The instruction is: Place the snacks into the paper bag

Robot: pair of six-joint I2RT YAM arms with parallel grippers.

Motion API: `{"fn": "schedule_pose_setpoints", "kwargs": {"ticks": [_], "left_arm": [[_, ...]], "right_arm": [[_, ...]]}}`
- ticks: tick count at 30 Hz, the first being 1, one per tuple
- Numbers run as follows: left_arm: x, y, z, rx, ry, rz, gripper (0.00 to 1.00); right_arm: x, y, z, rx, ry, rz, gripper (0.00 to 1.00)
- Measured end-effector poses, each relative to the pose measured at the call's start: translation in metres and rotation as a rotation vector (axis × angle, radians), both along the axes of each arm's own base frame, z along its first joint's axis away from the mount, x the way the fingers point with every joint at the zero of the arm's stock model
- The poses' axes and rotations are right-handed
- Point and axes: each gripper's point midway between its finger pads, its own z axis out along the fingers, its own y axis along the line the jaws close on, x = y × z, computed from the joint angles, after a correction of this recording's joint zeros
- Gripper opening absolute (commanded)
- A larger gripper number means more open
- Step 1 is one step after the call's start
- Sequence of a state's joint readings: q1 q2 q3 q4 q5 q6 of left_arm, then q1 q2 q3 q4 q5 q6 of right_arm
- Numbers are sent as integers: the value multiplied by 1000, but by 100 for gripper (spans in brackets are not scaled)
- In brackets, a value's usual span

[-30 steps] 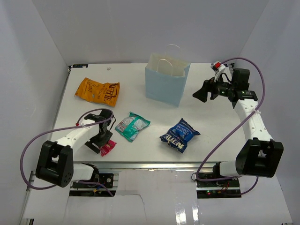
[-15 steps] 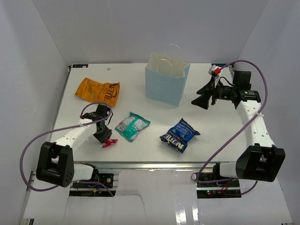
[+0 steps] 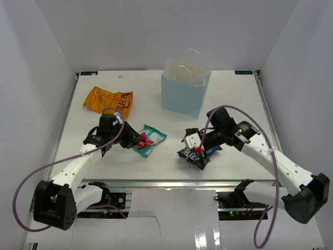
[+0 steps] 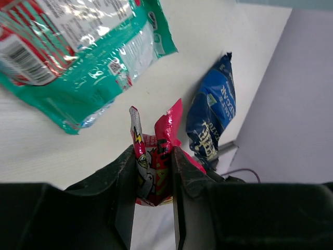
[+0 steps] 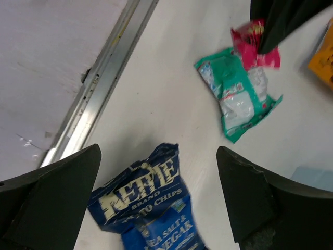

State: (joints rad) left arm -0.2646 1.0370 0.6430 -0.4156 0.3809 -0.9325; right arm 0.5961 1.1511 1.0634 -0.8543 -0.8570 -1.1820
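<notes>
My left gripper (image 4: 152,154) is shut on the small pink wrapper (image 4: 154,151), held just over the near edge of the teal-white pouch (image 3: 151,138). In the top view that gripper (image 3: 136,139) is left of the pouch. My right gripper (image 5: 158,151) stands wide open directly above the blue chip bag (image 5: 151,208), which lies flat on the table well below the fingers. From above, the right gripper (image 3: 193,150) covers most of that blue bag (image 3: 185,153). The orange chip bag (image 3: 108,100) lies at the far left. The light blue paper bag (image 3: 184,91) stands upright at the back, its mouth open.
A metal rail (image 5: 99,83) runs along the table's near edge close to the blue bag. White walls enclose the table on three sides. The right arm's purple cable (image 3: 234,110) loops above the table right of the paper bag.
The left gripper closed on the pink wrapper, lifted it and carried it right to the teal pouch. The right arm swung down from beside the paper bag to over the blue chip bag, opening wider.
</notes>
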Motion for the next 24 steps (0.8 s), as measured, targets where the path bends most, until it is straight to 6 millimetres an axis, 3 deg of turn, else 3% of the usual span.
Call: {"fn": "schedule_pose_setpoints", "kwargs": {"ticks": [3, 5, 9, 12, 15, 16, 24], "left_arm": [[-2, -20, -6, -79, 80, -72, 15], [-3, -28, -9, -103, 119, -93, 15], [-4, -54, -1, -175, 196, -169, 15], [0, -70, 12, -208, 209, -217, 15], [0, -82, 19, -227, 225, -260, 15], [-2, -84, 19, -230, 235, -271, 15], [-21, -94, 8, -227, 344, -325, 15]], "right_arm": [[-18, 25, -6, 21, -246, 119, 98], [-13, 42, -3, 55, -396, 153, 96], [-14, 75, -2, 90, -568, 255, 95], [-16, 93, -21, 60, -628, 347, 97], [-12, 104, -37, 22, -654, 404, 100], [-9, 106, -39, 12, -664, 411, 95], [14, 117, -37, -30, -797, 431, 90]]}}
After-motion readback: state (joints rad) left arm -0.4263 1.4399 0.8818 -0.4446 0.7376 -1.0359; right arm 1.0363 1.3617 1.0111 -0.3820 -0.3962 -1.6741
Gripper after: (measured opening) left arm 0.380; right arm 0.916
